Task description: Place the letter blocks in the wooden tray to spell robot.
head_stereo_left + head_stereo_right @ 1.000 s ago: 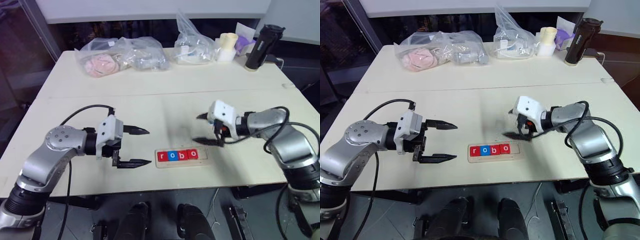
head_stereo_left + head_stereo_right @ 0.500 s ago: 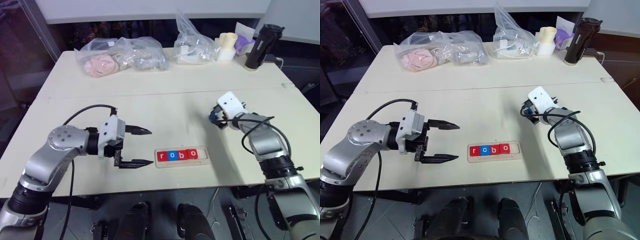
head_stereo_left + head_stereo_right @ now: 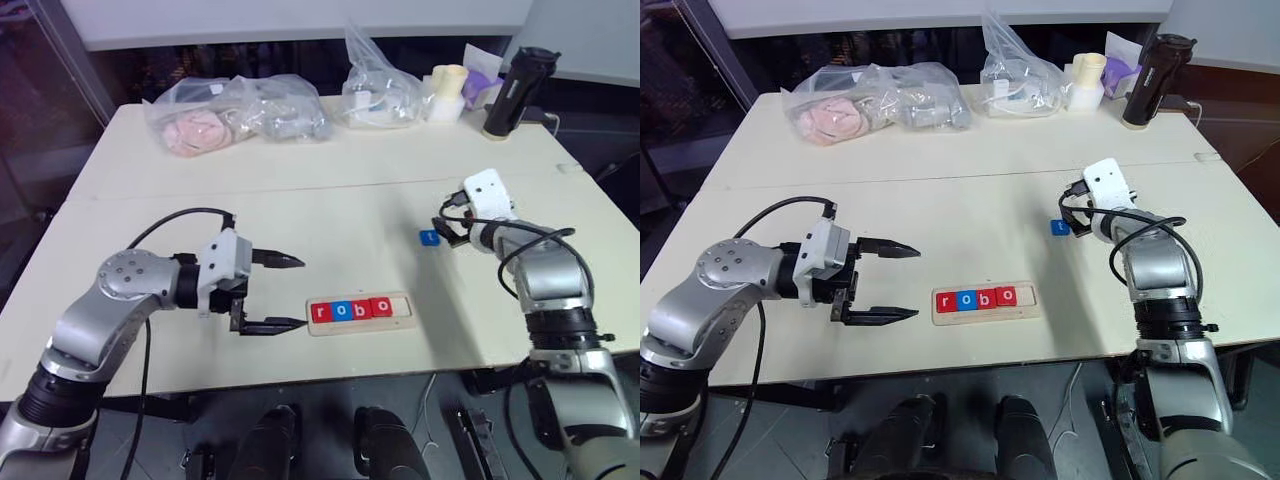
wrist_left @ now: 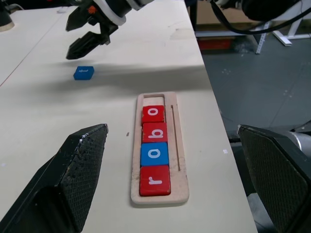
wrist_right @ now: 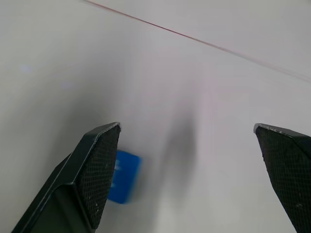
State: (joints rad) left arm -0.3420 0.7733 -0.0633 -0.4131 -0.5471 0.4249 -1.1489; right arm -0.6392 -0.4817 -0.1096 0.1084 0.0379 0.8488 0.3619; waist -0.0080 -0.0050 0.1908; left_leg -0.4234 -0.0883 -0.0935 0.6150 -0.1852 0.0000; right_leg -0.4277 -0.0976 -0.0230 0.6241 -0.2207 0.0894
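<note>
On the table's (image 3: 330, 190) left side, the left gripper (image 3: 285, 293) is held well above the surface with its two black fingers spread wide, one finger (image 3: 275, 261) farther from the robot and the other (image 3: 270, 325) nearer, and nothing is held between them; its tips are pointed toward the tray (image 3: 360, 312), which lies just to their right. The tray is set near the table's front edge, lengthwise from left to right. Four blocks are seated in its groove, touching one another in a row: a red "r" (image 4: 155, 180), a blue "o" (image 4: 154, 154), a red "b" (image 4: 154, 132) and a red "o" (image 4: 153, 114). The slot at the tray's right end is left unfilled, as is seen in the left wrist view. Farther right and farther from the robot, a loose blue block (image 3: 429, 237) is lying flat on the bare tabletop, well apart from the tray; its letter is a white "t". The right gripper (image 4: 87, 30) is poised just beside and above this block, its fingers wide apart and empty; in the right wrist view the block (image 5: 124, 182) is seen next to one finger (image 5: 97, 170), not between the two. Along the table's far edge, clear plastic bags (image 3: 235, 110), a pale cup (image 3: 447, 92) and a black bottle (image 3: 510, 92) are ranged from left to right.
</note>
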